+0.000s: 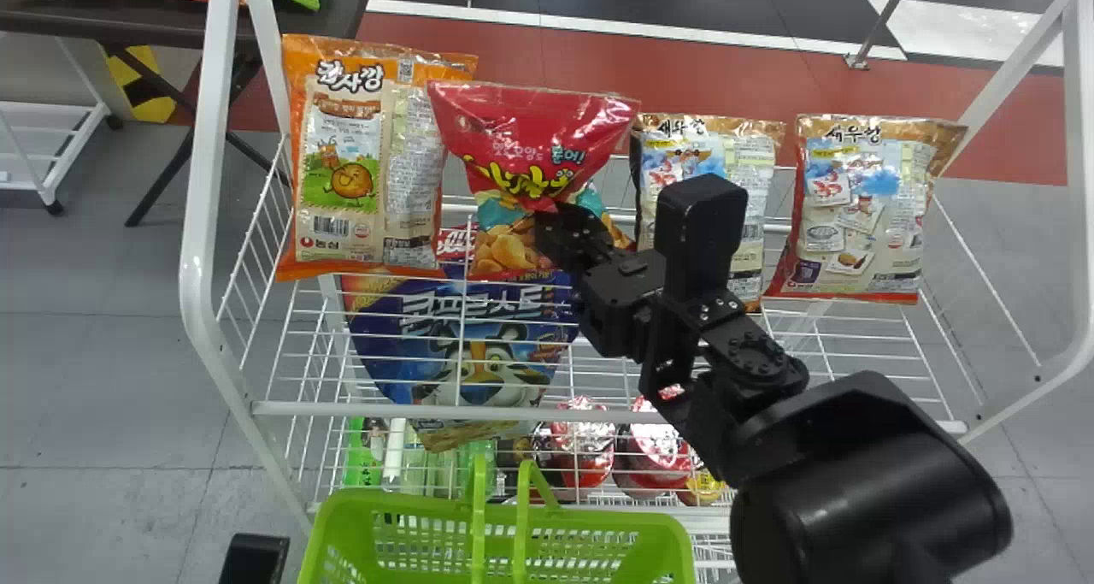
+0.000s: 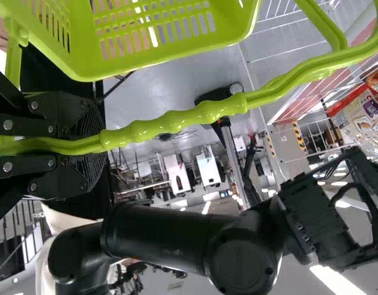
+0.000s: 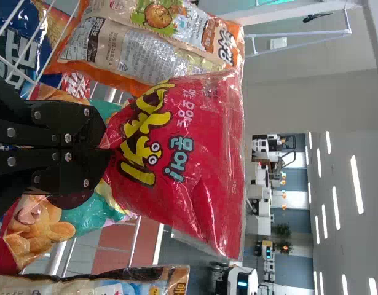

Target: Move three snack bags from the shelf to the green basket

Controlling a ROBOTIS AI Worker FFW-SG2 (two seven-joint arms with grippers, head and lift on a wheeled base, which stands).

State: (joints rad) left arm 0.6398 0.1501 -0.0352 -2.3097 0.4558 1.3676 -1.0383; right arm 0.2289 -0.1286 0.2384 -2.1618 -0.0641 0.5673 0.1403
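In the head view my right gripper (image 1: 555, 229) is at the front of the red snack bag (image 1: 530, 131), on the shelf (image 1: 547, 410). The right wrist view has the right gripper (image 3: 109, 149) pinching the red bag (image 3: 189, 160), its film creased at the fingertips. Beside it stand an orange-edged bag (image 1: 342, 156) to the left and two shrimp snack bags (image 1: 752, 165) (image 1: 863, 199) to the right. Part of my left gripper (image 1: 255, 558) shows at the bottom left, near the green basket (image 1: 367, 503). By the left wrist view, the left gripper (image 2: 93, 145) is closed around the basket's handle (image 2: 176, 123).
A blue cereal bag (image 1: 479, 336) and several cups and bottles (image 1: 581, 456) are lower in the rack. White rack posts (image 1: 201, 225) rise at both sides. A dark table (image 1: 128, 15) with more bags stands behind on the left.
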